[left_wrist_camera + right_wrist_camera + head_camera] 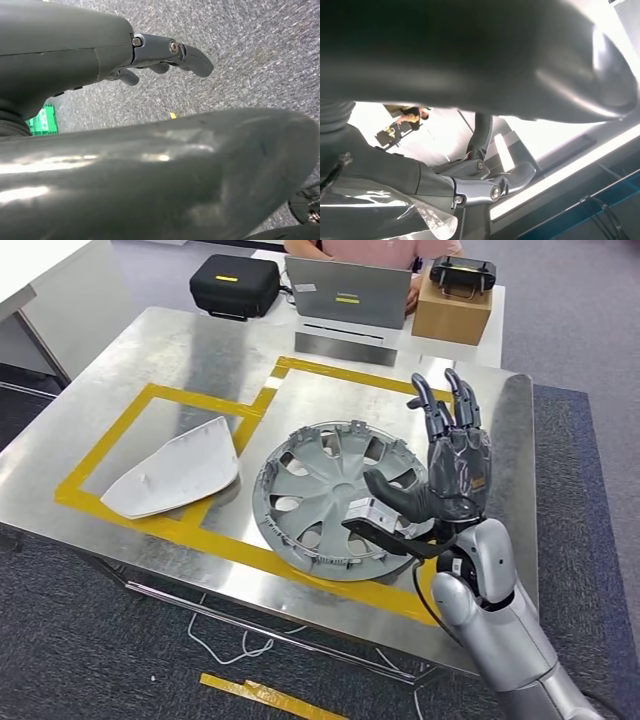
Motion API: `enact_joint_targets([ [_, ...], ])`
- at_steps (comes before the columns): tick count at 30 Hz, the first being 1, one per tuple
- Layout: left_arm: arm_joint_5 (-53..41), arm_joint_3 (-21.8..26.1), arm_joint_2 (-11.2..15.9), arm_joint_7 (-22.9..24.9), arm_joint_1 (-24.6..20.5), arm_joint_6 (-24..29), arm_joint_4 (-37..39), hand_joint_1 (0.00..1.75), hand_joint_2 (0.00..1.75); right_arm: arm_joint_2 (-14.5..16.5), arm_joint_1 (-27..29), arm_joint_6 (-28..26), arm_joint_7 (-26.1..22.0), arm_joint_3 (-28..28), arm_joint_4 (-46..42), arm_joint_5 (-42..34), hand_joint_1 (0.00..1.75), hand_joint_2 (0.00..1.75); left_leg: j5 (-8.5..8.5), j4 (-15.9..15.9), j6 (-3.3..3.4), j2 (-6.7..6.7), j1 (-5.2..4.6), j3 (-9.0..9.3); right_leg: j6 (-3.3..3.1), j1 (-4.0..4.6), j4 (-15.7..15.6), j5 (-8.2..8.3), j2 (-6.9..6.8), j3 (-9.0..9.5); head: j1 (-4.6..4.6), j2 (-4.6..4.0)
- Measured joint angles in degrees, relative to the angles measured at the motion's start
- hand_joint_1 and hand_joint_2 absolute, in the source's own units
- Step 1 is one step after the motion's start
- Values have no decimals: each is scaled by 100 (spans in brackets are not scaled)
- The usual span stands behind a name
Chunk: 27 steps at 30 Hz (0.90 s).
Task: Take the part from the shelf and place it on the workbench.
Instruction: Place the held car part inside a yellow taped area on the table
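Note:
A grey wheel cover (332,495) lies flat on the steel workbench (136,360), inside the yellow tape outline. My right hand (449,465) is raised just above its right rim, fingers (445,405) spread and pointing up, thumb out over the cover, holding nothing. A white curved panel (177,472) lies to the left of the cover on the bench. My left hand (162,55) hangs over grey carpet in the left wrist view, its fingers loosely extended and holding nothing. The right wrist view shows that hand's fingers (490,185) apart against a bright ceiling.
At the bench's far edge stand a black case (234,285), a grey laptop (349,292) and a cardboard box (453,308) with a black controller on it. A person sits behind the laptop. Cables lie on the carpet under the bench's near edge.

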Motion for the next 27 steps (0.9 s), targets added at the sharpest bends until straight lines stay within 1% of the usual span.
enact_joint_targets([
  [1, -9, 10, -12, 3, 3, 0, -4, 0, 0, 0, 3, 1, -4, -14, -11, -7, 0, 0, 17, -35, 23, 36, 22, 16, 25, 1, 196, -129, -56, -95, 15, 1],
  [2, -11, 20, -22, 5, 8, 0, -7, 0, 0, 0, 11, 2, -7, -24, -16, -13, 0, 0, 19, -48, 35, 74, 28, 23, 48, -11, 515, -310, -121, -247, 27, 0],
  [3, -13, 27, -31, 5, 15, -1, -8, 0, 0, 0, 20, 4, -9, -28, -18, -20, 0, 0, 16, -48, 41, 112, 31, 22, 74, -26, 910, -503, -161, -425, 38, 0],
  [4, -13, 34, -40, 5, 22, -2, -8, 0, 0, 0, 37, 9, -9, -31, -19, -26, 0, 0, 10, -48, 40, 156, 33, 21, 98, -43, 1274, -646, -182, -594, 38, 0],
  [5, -14, 43, -48, 5, 29, -3, -8, 0, 0, 0, 57, 14, -10, -32, -19, -31, 0, 0, 4, -47, 33, 200, 36, 23, 118, -59, 1484, -694, -196, -689, 37, -1],
  [6, -15, 53, -55, 5, 34, -4, -8, 0, 0, 0, 71, 20, -10, -38, -19, -36, 0, 0, -5, -45, 20, 244, 42, 28, 135, -72, 1465, -630, -213, -672, 37, -1],
  [7, -16, 64, -63, 5, 36, -5, -8, 0, 0, 0, 79, 25, -10, -44, -19, -39, 0, 0, -18, -42, 0, 285, 51, 39, 148, -83, 1203, -469, -248, -527, 36, -1],
  [8, -19, 74, -71, 5, 38, -5, -8, 0, 0, 0, 79, 27, -12, -50, -20, -43, 0, 0, -37, -35, -29, 323, 58, 54, 161, -90, 779, -280, -335, -295, 38, -1],
  [9, -20, 87, -73, 5, 38, -6, -9, 0, 0, 0, 74, 31, -14, -55, -20, -47, 0, 0, -59, -24, -64, 356, 47, 66, 166, -77, 384, -158, -456, -77, 43, -1],
  [10, -22, 99, -74, 4, 39, -7, -11, 0, 0, 0, 68, 35, -16, -55, -20, -51, 0, 0, -79, -8, -100, 384, 32, 77, 143, -71, 88, -84, -536, 95, 43, -1],
  [11, -23, 111, -74, 4, 41, -7, -14, 0, 0, 0, 66, 39, -20, -55, -20, -55, 0, 0, -94, 5, -131, 413, 13, 85, 109, -61, -57, -74, -587, 184, 37, -1],
  [12, -24, 123, -72, 3, 43, -7, -17, 0, 0, 0, 68, 42, -21, -56, -20, -58, 0, 0, -101, 13, -154, 444, 0, 90, 63, -47, -74, -95, -570, 200, 31, -1],
  [13, -26, 131, -75, 3, 45, -7, -20, 0, 0, 0, 73, 43, -23, -57, -20, -60, 0, 0, -110, 19, -176, 480, 6, 99, 11, -52, -76, -85, -504, 204, 21, -1],
  [14, -29, 140, -75, 3, 47, -7, -23, 0, 0, 1, 77, 44, -23, -58, -20, -62, 0, 0, -135, 35, -204, 474, 19, 104, -25, -55, -77, -80, -465, 202, 15, -1],
  [15, -39, 152, -75, 4, 49, -7, -26, 0, 0, 1, 75, 44, -23, -59, -20, -64, 0, 0, -206, 111, -234, 409, 37, 80, -63, -59, -82, -74, -428, 203, 12, -1],
  [16, -50, 163, -75, 4, 51, -7, -29, 0, 0, 2, 69, 44, -23, -58, -19, -64, 0, 0, -334, 288, -265, 310, 52, 9, -97, -69, -88, -69, -398, 207, 6, 0],
  [17, -63, 175, -77, 5, 57, -9, -31, 0, 0, 2, 65, 44, -24, -57, -19, -64, 0, 0, -514, 591, -289, 193, 65, -123, -125, -74, -90, -69, -370, 209, -1, 1],
  [18, -80, 188, -80, 9, 67, -11, -32, 0, 0, 2, 64, 46, -25, -55, -16, -64, 0, 0, -715, 995, -301, 112, 70, -308, -143, -71, -90, -73, -338, 210, -5, 0],
  [19, -96, 202, -83, 13, 80, -13, -33, 0, 0, 2, 68, 50, -25, -52, -10, -61, 0, 0, -871, 1386, -307, 80, 72, -494, -153, -65, -90, -76, -303, 211, -6, 0],
  [20, -110, 216, -86, 17, 94, -15, -33, 0, 0, 2, 73, 55, -26, -49, -2, -56, 0, 0, -933, 1651, -304, 70, 72, -628, -157, -59, -89, -78, -267, 215, -5, 0],
  [21, -121, 232, -88, 21, 107, -16, -34, 0, 0, 2, 77, 60, -26, -48, 6, -50, 0, 0, -875, 1709, -293, 67, 72, -672, -158, -53, -89, -79, -231, 221, -6, -1],
  [22, -129, 246, -88, 22, 114, -18, -37, 0, 0, 2, 77, 64, -26, -48, 10, -41, 0, 0, -708, 1534, -273, 64, 71, -607, -159, -49, -88, -82, -200, 232, -6, -1],
  [23, -133, 259, -88, 22, 119, -21, -42, 0, 0, 2, 73, 66, -25, -47, 12, -31, 0, 0, -469, 1176, -244, 55, 70, -456, -157, -46, -88, -85, -173, 245, -6, -1],
  [24, -140, 272, -88, 22, 117, -24, -48, 0, 0, 2, 66, 67, -25, -47, 13, -18, 0, 0, -268, 778, -210, 31, 67, -281, -152, -43, -88, -89, -154, 253, -4, -1],
  [25, -151, 284, -90, 22, 112, -27, -55, 0, 0, 2, 56, 67, -23, -47, 15, -4, 0, 0, -132, 423, -185, 10, 61, -131, -140, -34, -82, -93, -137, 250, -2, -1],
  [26, -165, 292, -94, 22, 106, -30, -62, 0, 0, 2, 47, 65, -21, -47, 19, 11, 0, 0, -62, 183, -194, -10, 61, -35, -136, -23, -74, -101, -127, 238, -1, 0],
  [27, -181, 298, -102, 22, 100, -32, -67, 0, 0, 2, 43, 63, -16, -47, 23, 24, 0, 0, -64, 81, -213, -24, 60, 0, -135, -14, -67, -105, -121, 222, 3, 0],
])
